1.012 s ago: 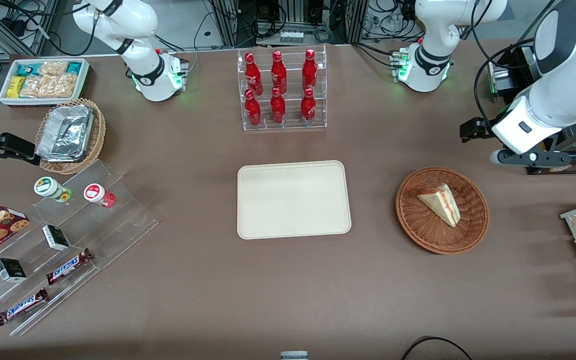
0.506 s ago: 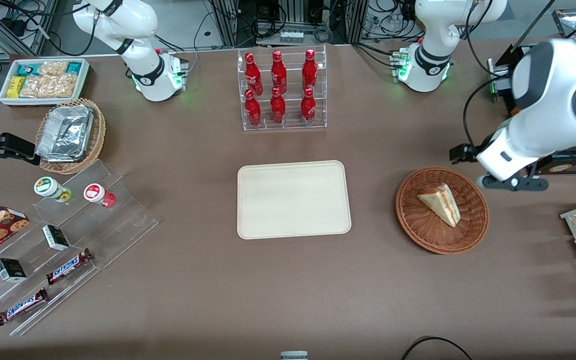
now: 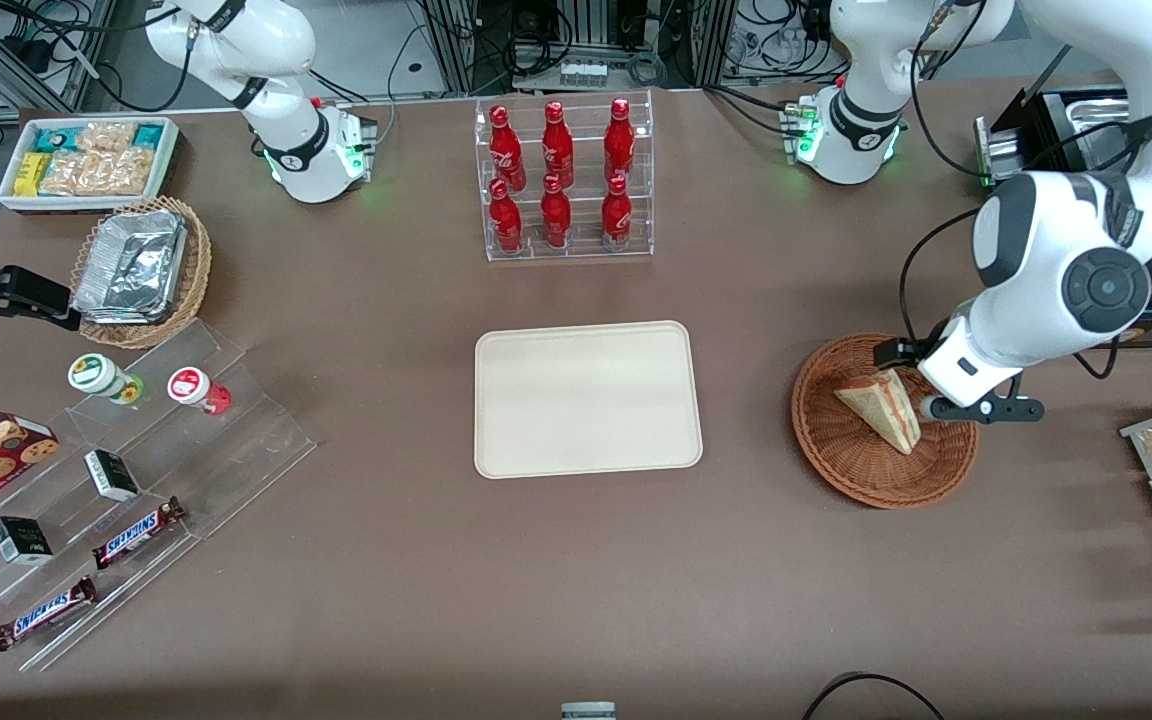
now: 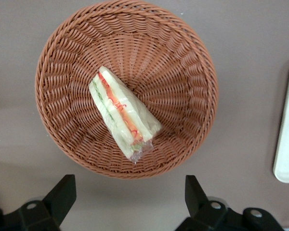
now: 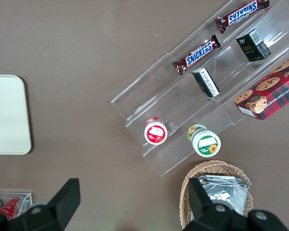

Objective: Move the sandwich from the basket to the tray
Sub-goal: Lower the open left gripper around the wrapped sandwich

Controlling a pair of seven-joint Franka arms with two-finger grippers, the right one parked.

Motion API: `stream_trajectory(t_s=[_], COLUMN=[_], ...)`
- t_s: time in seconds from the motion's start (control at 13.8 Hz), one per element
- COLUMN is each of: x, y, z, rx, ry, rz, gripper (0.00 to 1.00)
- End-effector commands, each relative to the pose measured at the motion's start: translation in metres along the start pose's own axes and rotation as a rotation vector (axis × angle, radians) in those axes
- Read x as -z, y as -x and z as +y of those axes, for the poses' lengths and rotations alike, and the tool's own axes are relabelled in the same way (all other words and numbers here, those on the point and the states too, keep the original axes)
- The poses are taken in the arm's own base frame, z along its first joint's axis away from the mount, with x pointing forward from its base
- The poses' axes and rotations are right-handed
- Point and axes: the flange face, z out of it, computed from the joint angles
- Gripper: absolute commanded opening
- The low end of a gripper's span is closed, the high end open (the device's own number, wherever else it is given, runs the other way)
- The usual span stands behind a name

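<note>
The brown table point(image 3: 576, 560) carried everything, and the working arm point(image 3: 1056, 270) reached down over its own end of it. The cream tray point(image 3: 588, 398) lay flat near the table's middle, bare, nearer the front camera than the clear rack of red bottles point(image 3: 563, 180). Well apart from the tray, toward the working arm's end of the table, sat the round reddish-brown basket point(image 3: 841, 455), which in the wrist view point(image 4: 192, 72) filled much of the frame.

The tool point(image 3: 936, 385) hovered above the basket's rim at the edge lying toward the working arm's end, its two dark fingers point(image 4: 60, 197) spread wide with nothing between them. In the wrist view the tool point(image 4: 127, 195) stood over the basket's rim and the bare table just outside it, not over the basket's centre.

The sandwich point(image 3: 881, 408) lay on its side in the basket's bowl, wrapped in clear film, its red, orange and green layers showing along one long edge point(image 4: 123, 113). It was just beside the tool and below it, not touched, with its wrapped narrow end pointing toward the gap between the fingers.
</note>
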Motion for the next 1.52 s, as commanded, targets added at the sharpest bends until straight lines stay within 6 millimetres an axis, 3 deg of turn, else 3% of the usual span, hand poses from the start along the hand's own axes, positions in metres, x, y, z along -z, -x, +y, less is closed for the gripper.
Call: stream_trajectory(t_s=[0.0,0.22,0.43,0.65,1.45], x=[-0.017,-0.037,-0.051,-0.052,-0.087], y=[-0.01,-0.012,-0.014,-0.014,-0.002], z=[-0.001,-0.017,-0.016,-0.014,-0.008], rx=[0.066,0.241,0.516,0.632,0.71], ry=[-0.023,-0.015,-0.007,-0.005,0.02], rz=[0.01,0.036,0.041,0.042,0.066], gripper=[1.0,1.0,1.0,1.0,1.0])
